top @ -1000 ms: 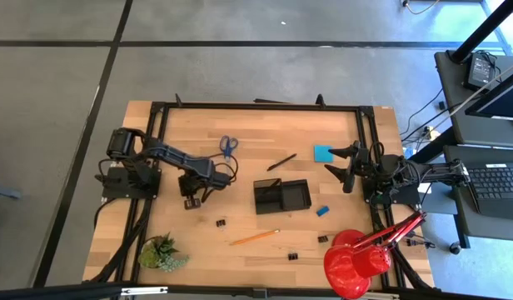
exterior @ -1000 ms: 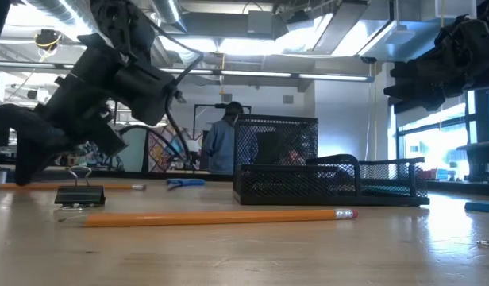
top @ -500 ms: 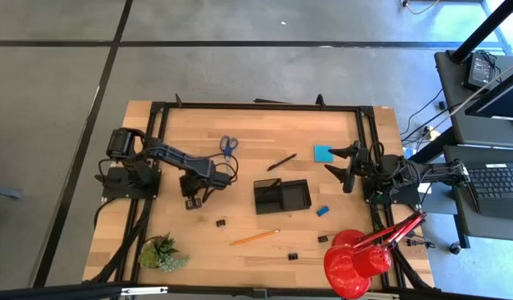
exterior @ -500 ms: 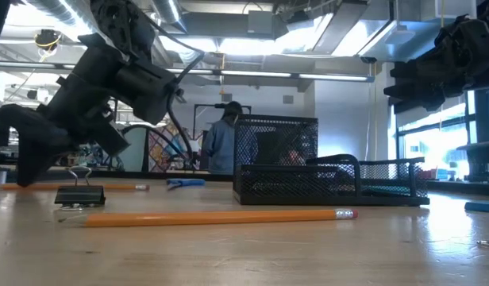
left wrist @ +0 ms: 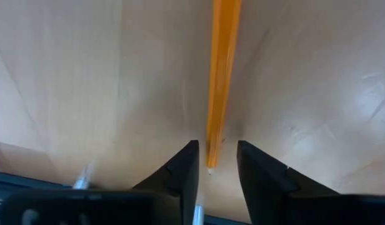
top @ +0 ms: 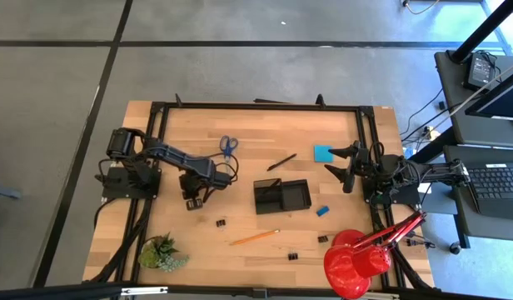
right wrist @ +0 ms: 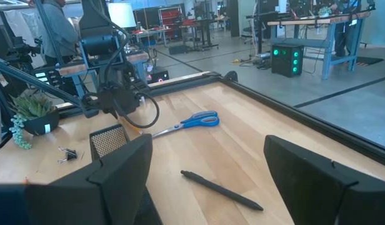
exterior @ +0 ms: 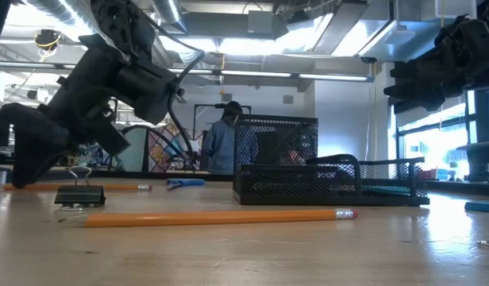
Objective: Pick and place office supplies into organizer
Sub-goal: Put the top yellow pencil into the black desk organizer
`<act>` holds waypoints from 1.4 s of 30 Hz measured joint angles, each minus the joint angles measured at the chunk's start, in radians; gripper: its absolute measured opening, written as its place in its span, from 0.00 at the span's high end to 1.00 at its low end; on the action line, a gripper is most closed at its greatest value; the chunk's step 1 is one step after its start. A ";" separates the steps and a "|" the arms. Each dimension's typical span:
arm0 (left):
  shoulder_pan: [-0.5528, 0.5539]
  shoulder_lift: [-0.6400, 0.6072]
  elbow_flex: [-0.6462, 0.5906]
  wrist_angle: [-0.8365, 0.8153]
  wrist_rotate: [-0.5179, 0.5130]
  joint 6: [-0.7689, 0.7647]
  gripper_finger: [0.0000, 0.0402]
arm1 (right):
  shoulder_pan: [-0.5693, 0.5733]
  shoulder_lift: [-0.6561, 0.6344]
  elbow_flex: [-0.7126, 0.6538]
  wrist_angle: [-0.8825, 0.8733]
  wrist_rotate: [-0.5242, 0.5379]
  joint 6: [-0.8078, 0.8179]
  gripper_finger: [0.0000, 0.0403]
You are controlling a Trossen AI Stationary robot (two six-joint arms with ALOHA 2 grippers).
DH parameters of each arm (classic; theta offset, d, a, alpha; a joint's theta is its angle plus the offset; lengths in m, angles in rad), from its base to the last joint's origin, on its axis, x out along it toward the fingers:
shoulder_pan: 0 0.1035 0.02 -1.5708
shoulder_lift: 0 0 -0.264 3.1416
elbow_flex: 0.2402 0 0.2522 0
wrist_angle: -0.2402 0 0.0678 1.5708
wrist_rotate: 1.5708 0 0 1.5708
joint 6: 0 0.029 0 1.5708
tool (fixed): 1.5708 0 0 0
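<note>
An orange pencil (left wrist: 220, 75) lies flat on the wooden table under my left gripper (left wrist: 217, 150). The gripper points steeply down at the table's left middle (top: 191, 201) and is open, its fingertips on either side of the pencil's tip without touching it. The black organizer (top: 281, 196) stands at the table's middle. Loose on the table are a second pencil (top: 255, 237), blue scissors (top: 228, 147), a black pen (top: 281, 162), a blue note pad (top: 323, 153), a blue eraser (top: 322, 211) and binder clips (top: 221, 223). My right gripper (top: 344, 167) waits open and level at the right edge.
A red desk lamp (top: 356, 258) stands at the near right corner and a small green plant (top: 161, 252) at the near left. Two more binder clips (top: 294, 254) (top: 322, 239) lie near the lamp. A person (exterior: 222, 143) stands in the room beyond the table.
In the low view a finger of my left gripper has swung slightly outward over the pencil's end, while the hand itself has stayed where it was.
</note>
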 joint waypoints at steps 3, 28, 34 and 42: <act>0.000 0.000 0.023 -0.031 -0.005 0.000 0.70 | 0.000 0.000 0.000 0.000 0.000 -0.005 0.23; 0.142 -0.060 0.168 0.308 -0.144 0.087 0.67 | 0.000 0.000 0.000 0.000 0.000 -0.013 0.23; 0.156 -0.041 0.168 0.313 -0.079 0.151 0.67 | 0.000 0.000 0.000 0.000 0.000 -0.014 0.23; 0.150 -0.039 0.168 0.320 -0.082 0.144 0.67 | 0.000 0.000 0.000 0.000 0.000 -0.018 0.23</act>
